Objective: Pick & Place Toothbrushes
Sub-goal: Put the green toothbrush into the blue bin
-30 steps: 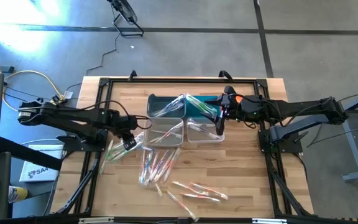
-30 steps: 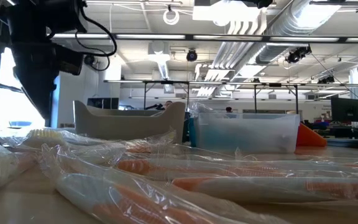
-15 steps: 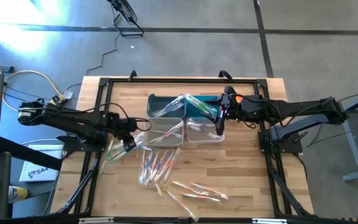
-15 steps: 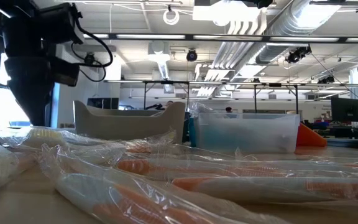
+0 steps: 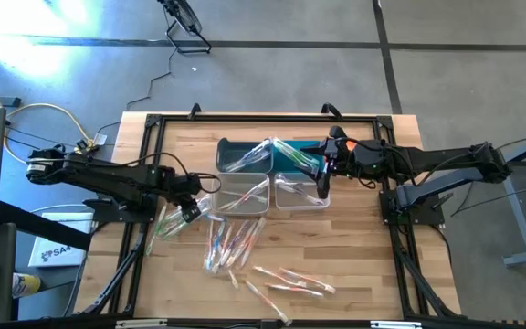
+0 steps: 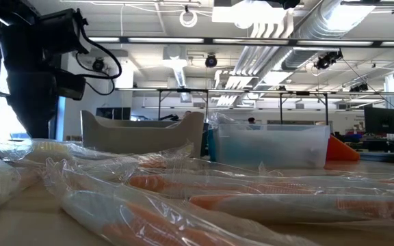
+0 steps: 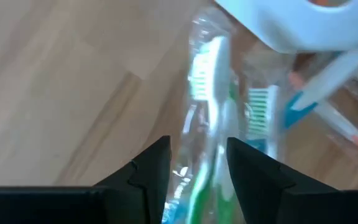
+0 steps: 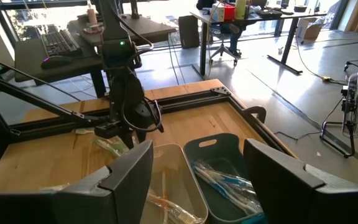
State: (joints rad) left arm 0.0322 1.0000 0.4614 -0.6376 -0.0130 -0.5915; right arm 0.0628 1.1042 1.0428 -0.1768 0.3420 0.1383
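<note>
Wrapped toothbrushes lie loose on the wooden table in a left cluster (image 5: 167, 224), a middle cluster (image 5: 231, 242) and a near cluster (image 5: 290, 281); they fill the low view's foreground (image 6: 217, 198). My left gripper (image 5: 190, 212) is low over the left cluster, pointing steeply down and open. Its fingers (image 7: 160, 162) stand on either side of a green-handled toothbrush (image 7: 211, 106) in its clear wrapper; whether they touch it does not show. My right gripper (image 5: 322, 183) waits open, high above the bins, with nothing between its fingers (image 8: 135, 168).
Two teal bins (image 5: 281, 157) and two clear bins (image 5: 243, 190) (image 5: 299, 194) stand at the table's far middle, each holding some toothbrushes. In the right wrist view a teal bin (image 8: 225, 155) and a clear bin (image 8: 176, 180) sit below the fingers. A black frame (image 5: 144, 123) edges the table.
My left gripper has sunk toward the left cluster of toothbrushes, still open and without turning. The toothbrushes lie as before.
</note>
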